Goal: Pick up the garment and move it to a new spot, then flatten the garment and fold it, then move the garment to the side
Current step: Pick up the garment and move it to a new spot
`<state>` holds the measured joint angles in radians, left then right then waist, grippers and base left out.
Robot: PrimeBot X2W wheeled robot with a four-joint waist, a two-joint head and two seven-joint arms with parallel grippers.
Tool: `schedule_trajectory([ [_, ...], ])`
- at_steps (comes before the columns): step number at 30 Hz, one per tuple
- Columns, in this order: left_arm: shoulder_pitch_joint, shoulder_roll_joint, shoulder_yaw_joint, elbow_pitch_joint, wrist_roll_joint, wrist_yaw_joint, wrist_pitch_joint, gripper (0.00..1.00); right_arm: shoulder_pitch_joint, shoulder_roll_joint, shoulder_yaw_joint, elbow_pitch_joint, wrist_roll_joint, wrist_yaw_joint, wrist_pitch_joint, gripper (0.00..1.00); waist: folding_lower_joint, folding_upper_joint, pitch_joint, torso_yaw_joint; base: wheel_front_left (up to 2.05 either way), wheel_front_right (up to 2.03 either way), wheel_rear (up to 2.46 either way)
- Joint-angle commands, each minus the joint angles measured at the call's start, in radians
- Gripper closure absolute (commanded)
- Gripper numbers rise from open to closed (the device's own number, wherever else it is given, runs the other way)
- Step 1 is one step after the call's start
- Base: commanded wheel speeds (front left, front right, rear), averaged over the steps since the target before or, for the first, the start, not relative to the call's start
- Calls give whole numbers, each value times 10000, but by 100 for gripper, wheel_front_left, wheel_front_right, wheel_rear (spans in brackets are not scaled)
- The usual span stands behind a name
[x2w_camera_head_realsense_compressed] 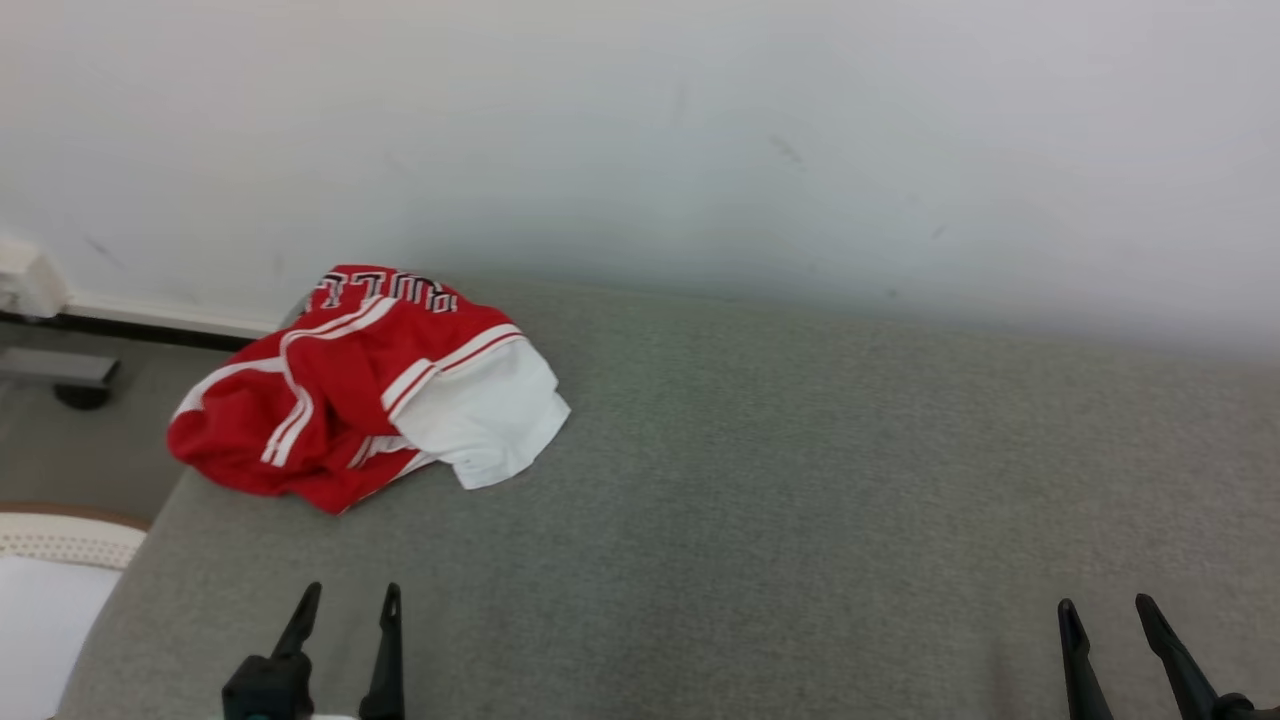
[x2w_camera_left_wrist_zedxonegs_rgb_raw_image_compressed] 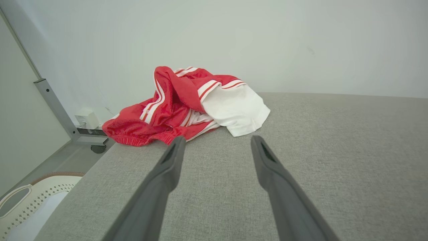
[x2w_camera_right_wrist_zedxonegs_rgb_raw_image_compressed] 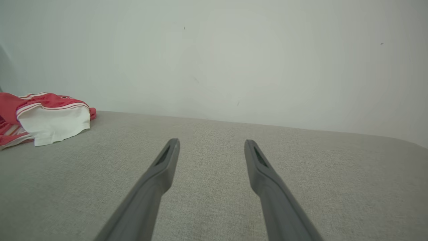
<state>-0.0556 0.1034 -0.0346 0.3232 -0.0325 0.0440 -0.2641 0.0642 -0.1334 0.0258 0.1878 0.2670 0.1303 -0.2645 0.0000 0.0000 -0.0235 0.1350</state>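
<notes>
Wall: a flat, pale, matt surface with a few faint dark scuffs. It stands along the far edge of the table.
Table: a broad top covered in grey woven cloth with a fine, slightly nubby grain. Its left edge and corner are softly rounded.
Garment: a crumpled heap at the far left corner of the table, close to the wall, with its red side reaching the table's left edge. The fabric is shiny red with a sports-jersey sheen and paired white stripes. A smooth white panel spills out toward the middle of the table. Black and white letters run along the top fold, and a gathered, elastic-looking hem shows on the near side.
Basket: white plastic with a rounded rim and rows of small holes. It stands on the floor beside the table's near left corner.
Post: a straight, square-edged bar of grey metal by the wall, left of the table.
Left gripper: two long, dark, tapering fingers of matt plastic, spread wide with nothing between them. They are over the near left of the table, and the garment lies ahead of them, apart.
Right gripper: the same dark, slim fingers, also spread wide and empty. It is over the near right of the table, well apart from the garment.
Box: small, white and square-cornered, low on the wall behind the garment.
</notes>
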Motion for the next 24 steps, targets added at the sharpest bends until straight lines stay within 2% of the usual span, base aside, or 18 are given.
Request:
schedule_trajectory([
  [1,115,35,44,28,69,11,-7,0,34,-8,57,-5,72,7,0,0,0,0,-74,715,0,0,0],
  [6,216,87,18,22,116,-27,-7,0,-103,95,254,52,82,7,0,0,0,0,-89,1769,0,0,0],
  [11,382,156,139,-53,32,5,-7,0,-281,166,593,165,122,7,1,0,0,0,-142,2363,0,0,0],
  [19,513,154,411,-216,-183,20,-7,0,-377,197,794,144,183,8,1,0,0,0,-122,2398,0,0,0],
  [24,-80,105,494,-218,-334,-183,-7,0,-332,50,735,7,182,8,1,0,0,0,304,2192,0,0,0],
])
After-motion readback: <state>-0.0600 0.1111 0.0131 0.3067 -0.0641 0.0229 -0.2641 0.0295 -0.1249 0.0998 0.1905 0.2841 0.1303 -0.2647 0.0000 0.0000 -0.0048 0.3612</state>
